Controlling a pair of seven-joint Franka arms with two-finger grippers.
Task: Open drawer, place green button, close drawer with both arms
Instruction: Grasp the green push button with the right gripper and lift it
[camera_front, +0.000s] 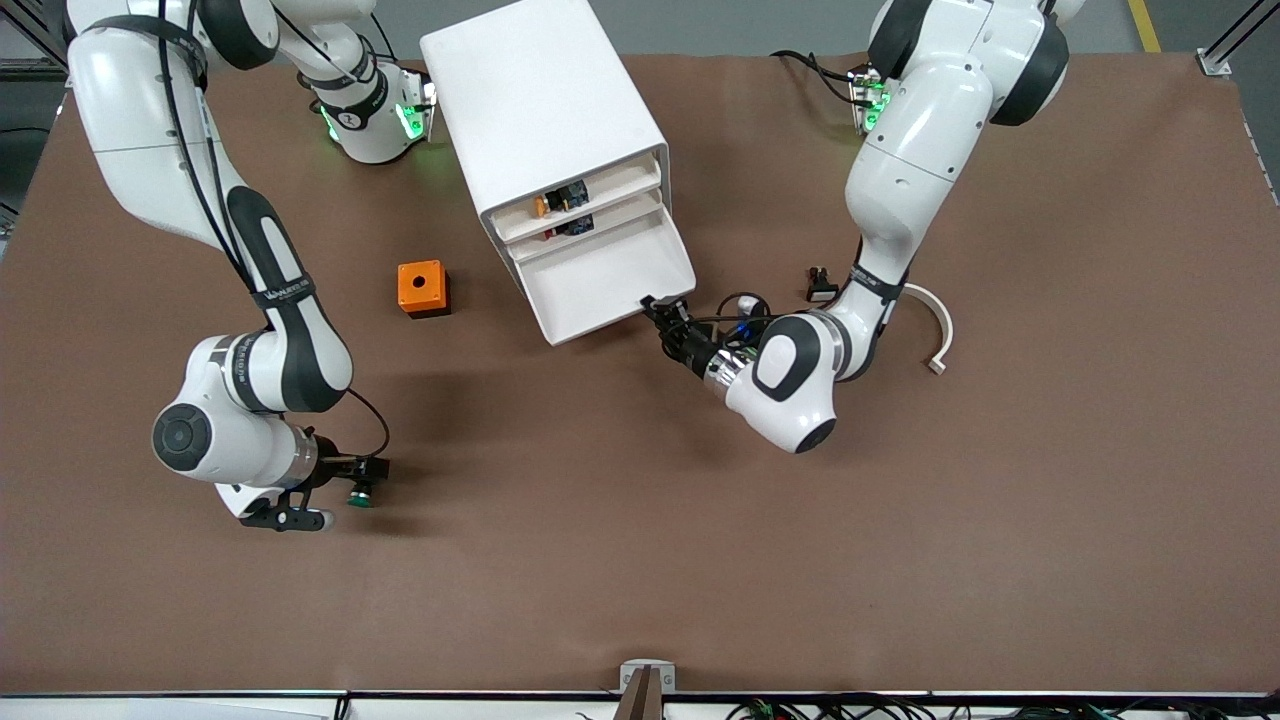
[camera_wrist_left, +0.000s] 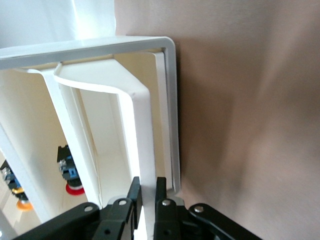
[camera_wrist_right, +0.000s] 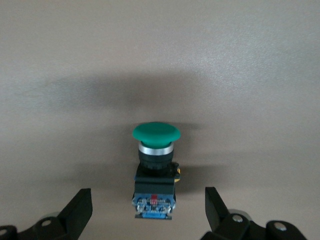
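**Front view: drawer out, button not yet gripped**

Front view showed the drawer (camera_front: 610, 285) pulled out of the white cabinet (camera_front: 545, 110), third tier down, its tray bare. The left end effector (camera_front: 662, 312) sat at the drawer's front corner toward the left arm's end of the tabletop (camera_front: 700, 550); in the left wrist view its fingers (camera_wrist_left: 134, 192) were pinched together on the drawer's front lip (camera_wrist_left: 145, 150).

The button (camera_front: 360, 494) lay on the tabletop near the right arm's end, well apart from the cabinet and nearer the front camera than the orange box (camera_front: 422, 288). The right end effector (camera_front: 358, 478) was still above it. The right wrist view showed the green cap (camera_wrist_right: 156, 134) and dark body below, between the fingers (camera_wrist_right: 77, 210), which stood wide apart, touching nothing.

Risks, as I judged them: the button lay on its side and its round cap could roll or twist if the fingers met it unevenly, so it might slip out. The left grip held only a thin lip at one corner; a skewed pull could cock the drawer in its slides or shift the whole cabinet.
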